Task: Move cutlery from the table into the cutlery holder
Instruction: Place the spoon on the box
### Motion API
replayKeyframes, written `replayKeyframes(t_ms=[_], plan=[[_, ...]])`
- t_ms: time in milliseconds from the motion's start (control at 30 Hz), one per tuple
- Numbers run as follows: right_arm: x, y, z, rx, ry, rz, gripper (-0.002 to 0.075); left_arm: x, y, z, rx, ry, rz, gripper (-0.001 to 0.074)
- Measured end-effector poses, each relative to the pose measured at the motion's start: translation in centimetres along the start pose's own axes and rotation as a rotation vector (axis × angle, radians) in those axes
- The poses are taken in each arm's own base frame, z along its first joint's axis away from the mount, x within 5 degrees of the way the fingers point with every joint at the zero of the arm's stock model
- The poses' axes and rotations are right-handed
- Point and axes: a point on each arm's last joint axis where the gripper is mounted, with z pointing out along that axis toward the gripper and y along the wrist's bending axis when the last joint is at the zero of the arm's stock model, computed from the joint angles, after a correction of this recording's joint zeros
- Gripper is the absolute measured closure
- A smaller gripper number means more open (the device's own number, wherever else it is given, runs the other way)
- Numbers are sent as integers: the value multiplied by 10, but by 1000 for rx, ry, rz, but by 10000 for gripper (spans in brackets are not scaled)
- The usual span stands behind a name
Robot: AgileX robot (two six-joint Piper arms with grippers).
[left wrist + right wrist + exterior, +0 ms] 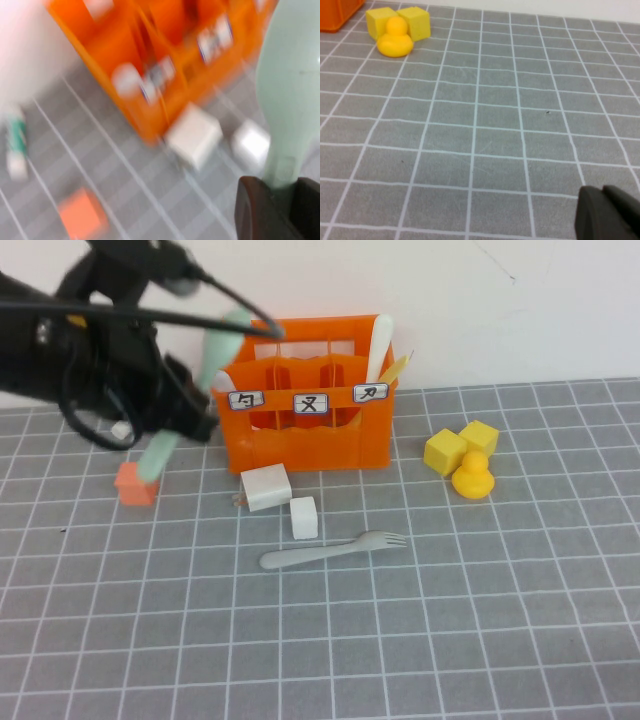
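High view shows the left gripper [178, 420] toward the table's far left corner, clamped on a matte mint-green plastic spoon [205, 365]. The spoon's long axis leans bowl-up toward the bright orange ribbed plastic cutlery holder [310, 435], just beside it at the far edge. A smooth grey-green plastic fork [333, 549] lies flat mid-table, handle leftward, nearer the left arm. Right gripper [609, 214] hovers over bare grid near the right edge, seemingly closed, empty.

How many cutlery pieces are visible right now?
3. Mint-green spoon held in the left hand, left of the orange cutlery holder. Grey-green fork lying on the table. Pale knife standing in the holder's right compartment. Others may be hidden inside.
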Motion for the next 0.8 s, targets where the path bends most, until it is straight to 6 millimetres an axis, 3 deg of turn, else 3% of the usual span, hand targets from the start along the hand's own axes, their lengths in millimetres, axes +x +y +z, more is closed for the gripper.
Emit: replayKeyframes(t_ms=[200, 467, 800], plan=[[0, 0, 0, 0, 0, 0, 729, -21, 9, 3, -64, -231, -42, 631], [0, 0, 0, 0, 0, 0, 729, -37, 18, 18, -123, -412, -90, 631], [0, 0, 0, 0, 0, 0, 729, -46, 32, 56, -189, -563, -180, 631]])
